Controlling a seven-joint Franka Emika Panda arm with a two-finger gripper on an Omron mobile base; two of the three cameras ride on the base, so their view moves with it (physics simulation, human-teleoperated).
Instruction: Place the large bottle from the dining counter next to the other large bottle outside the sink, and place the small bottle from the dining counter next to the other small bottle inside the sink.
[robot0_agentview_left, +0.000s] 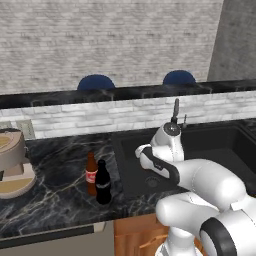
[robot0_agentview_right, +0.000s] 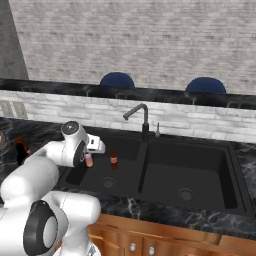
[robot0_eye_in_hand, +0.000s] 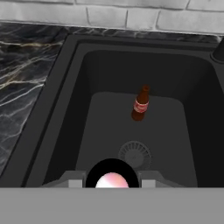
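Note:
My gripper (robot0_agentview_right: 89, 156) hangs over the left basin of the black sink (robot0_agentview_right: 200, 165), shut on the small pale-pink bottle (robot0_eye_in_hand: 112, 180), which shows between the fingertips at the bottom of the hand view. The other small bottle (robot0_eye_in_hand: 140, 104), brown with a red label, stands upright on the basin floor beyond the drain (robot0_eye_in_hand: 134, 153), apart from my gripper. On the counter left of the sink, the tall black bottle (robot0_agentview_left: 103, 182) stands right beside the amber-brown bottle (robot0_agentview_left: 91, 174). The dining counter (robot0_agentview_left: 125, 92) runs behind the brick ledge.
The curved faucet (robot0_agentview_right: 140, 117) rises behind the sink divider, to the right of my hand. A round tan appliance (robot0_agentview_left: 12, 165) sits on the counter at far left. Two blue stools (robot0_agentview_left: 96, 81) stand behind the dining counter. Wooden cabinets (robot0_agentview_right: 150, 240) lie below.

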